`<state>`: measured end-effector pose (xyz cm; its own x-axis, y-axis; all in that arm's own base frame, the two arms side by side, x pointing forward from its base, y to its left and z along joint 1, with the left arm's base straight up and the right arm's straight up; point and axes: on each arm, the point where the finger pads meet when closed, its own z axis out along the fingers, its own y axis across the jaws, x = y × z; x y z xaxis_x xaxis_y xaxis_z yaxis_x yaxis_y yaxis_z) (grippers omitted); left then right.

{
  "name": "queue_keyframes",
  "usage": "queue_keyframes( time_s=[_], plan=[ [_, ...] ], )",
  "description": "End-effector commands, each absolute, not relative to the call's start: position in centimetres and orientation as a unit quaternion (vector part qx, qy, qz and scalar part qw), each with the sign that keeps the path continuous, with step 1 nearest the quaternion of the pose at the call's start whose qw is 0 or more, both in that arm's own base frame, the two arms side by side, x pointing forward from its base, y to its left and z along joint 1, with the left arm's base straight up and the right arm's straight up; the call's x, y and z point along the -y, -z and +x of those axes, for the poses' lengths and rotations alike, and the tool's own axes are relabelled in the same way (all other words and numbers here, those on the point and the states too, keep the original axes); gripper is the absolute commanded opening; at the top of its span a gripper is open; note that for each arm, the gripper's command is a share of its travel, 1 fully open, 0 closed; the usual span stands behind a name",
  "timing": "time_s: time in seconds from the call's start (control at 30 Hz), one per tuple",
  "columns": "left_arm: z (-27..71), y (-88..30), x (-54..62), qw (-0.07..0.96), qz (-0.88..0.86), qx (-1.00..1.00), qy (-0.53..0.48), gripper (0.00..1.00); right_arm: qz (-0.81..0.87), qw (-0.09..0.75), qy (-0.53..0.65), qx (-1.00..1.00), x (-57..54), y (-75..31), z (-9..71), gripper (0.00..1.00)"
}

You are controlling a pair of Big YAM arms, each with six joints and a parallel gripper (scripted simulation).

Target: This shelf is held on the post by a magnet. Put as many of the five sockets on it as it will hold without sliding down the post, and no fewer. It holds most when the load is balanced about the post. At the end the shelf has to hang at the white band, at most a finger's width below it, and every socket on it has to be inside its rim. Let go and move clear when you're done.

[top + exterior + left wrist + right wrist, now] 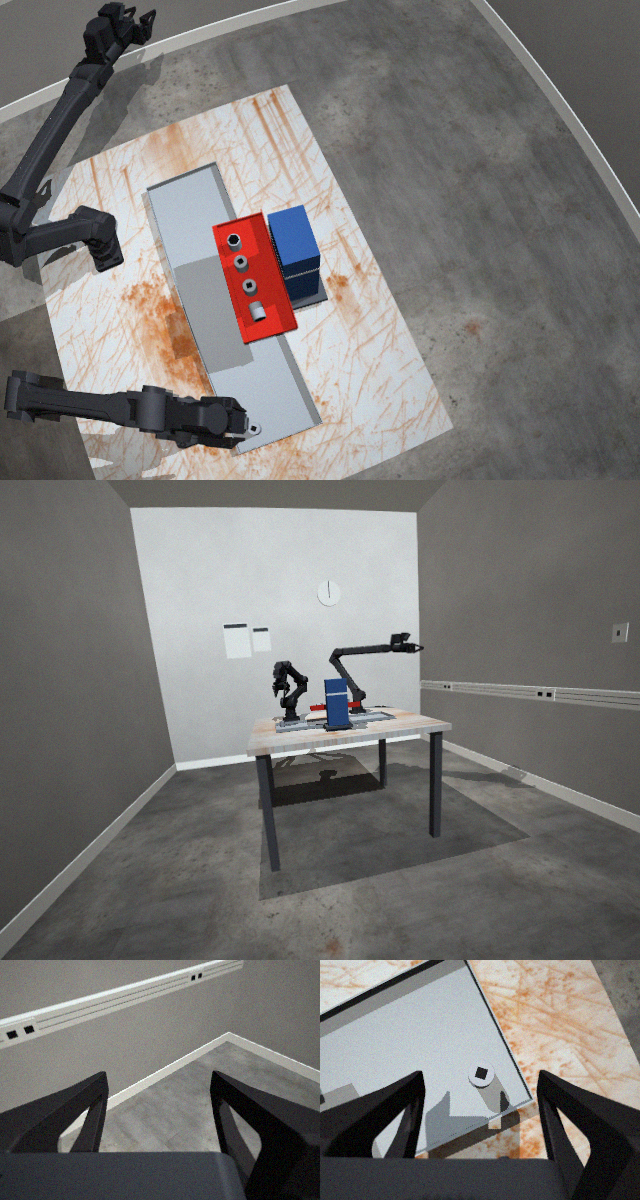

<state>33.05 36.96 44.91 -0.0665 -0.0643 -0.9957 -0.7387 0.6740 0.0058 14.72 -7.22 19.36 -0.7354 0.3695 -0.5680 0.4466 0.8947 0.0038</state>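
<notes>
The red shelf (271,289) (316,707) hangs on the blue post (293,229) (338,712), visibly lower than the white band (336,693); the exact gap is unclear. Three upright grey sockets (234,244) (240,264) (249,288) stand in a row inside its rim, and another socket (257,312) lies on its side near one end. A fifth socket (254,428) (473,1079) stands upright in the pale tray. My right gripper (246,430) (480,1080) is open above it. My left gripper (144,12) (422,647) (159,1080) is open and empty, beyond the table, far from the shelf.
The long pale tray (183,201) (372,717) (395,1025) runs under the shelf, with low walls around it. The post stands on a dark base (316,299) beside the tray. The left wrist view shows only room wall and floor (160,1125).
</notes>
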Motion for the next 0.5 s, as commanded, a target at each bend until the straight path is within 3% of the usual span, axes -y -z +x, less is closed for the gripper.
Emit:
queue_keyframes(
  time_s=[0.0, 0.17, 0.47],
  plan=[
    [33.0, -52.3, -39.6, 0.658, -0.296, -0.623, -0.303, 0.65, 0.218, 0.308, 0.071, -0.923, 7.5, -20.8, 15.1, 0.65],
    [33.2, -52.8, -39.8, 0.659, -0.294, -0.621, -0.306, 0.65, 0.218, 0.308, 0.071, -0.923, 7.5, -20.8, 15.1, 0.65],
    [36.6, -56.2, -30.1, 0.677, -0.237, -0.654, -0.242, 0.65, 0.194, 0.330, 0.057, -0.922, 5.7, -22.3, 15.1, 0.65]
  ],
)
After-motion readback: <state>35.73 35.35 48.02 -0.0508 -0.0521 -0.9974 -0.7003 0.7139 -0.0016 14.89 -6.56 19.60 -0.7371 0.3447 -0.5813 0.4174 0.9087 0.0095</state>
